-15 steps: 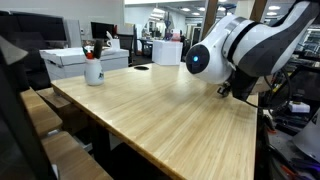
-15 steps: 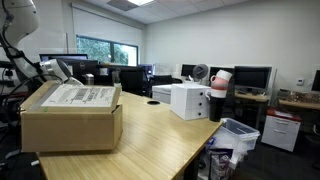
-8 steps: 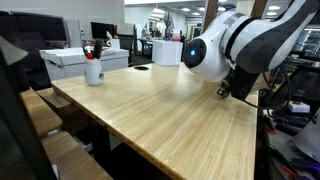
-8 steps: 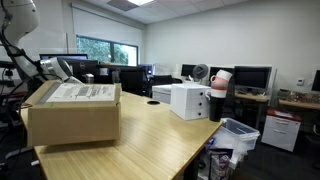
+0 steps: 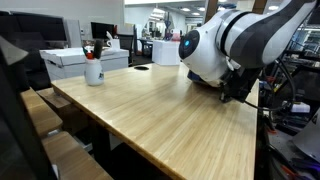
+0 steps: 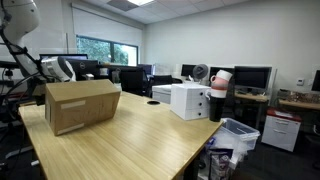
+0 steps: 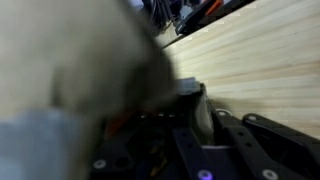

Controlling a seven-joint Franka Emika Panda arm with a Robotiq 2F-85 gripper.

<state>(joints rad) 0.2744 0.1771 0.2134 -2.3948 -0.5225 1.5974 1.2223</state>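
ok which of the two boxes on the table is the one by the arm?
The brown cardboard box, at the table end right beside the robot arm. The white box sits further along the table, apart from the arm.

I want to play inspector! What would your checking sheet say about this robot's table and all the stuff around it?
surface: wooden table, light and smooth; no spills seen.
job's things: cardboard box on the table next to the arm; in the wrist view it is only a blurry tan shape.
clutter: white mug with pens, white box, small dark item.
grippers: gripper close to the cardboard box; too blurred to tell whether it is open or shut.
cables: dark leads beside the arm.
surroundings: office with monitors, a window and a lined bin.
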